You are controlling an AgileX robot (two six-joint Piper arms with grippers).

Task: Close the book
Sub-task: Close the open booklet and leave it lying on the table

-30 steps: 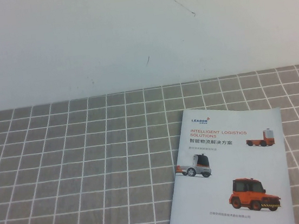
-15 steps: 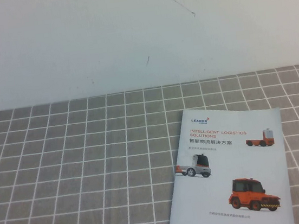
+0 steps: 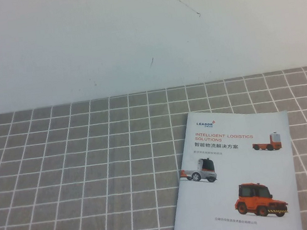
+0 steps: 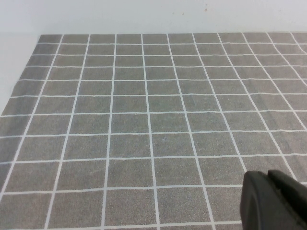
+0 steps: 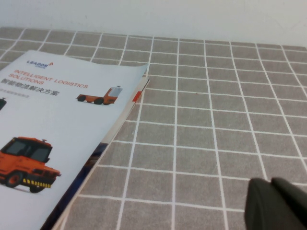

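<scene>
Unmoved since a second ago: white glossy booklet [image 3: 236,172] with orange vehicles on its cover, lying cover-up and apparently already shut on the near right of the grey white-gridded tablecloth [image 3: 82,174], free edge slightly fanned, probably from springy pages. Near that edge, not touching, likely placed to press it flat: right gripper [image 5: 278,203]. Well apart over bare cloth, seemingly parked: left gripper [image 4: 273,203]. Open or closed, either pincer: cannot tell.

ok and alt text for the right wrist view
A booklet with orange vehicles on its pale cover lies closed, cover up, on a grey checked cloth. The right hand is over the cloth beside it, not touching it. The left hand is outside this view, over cloth elsewhere.
</scene>
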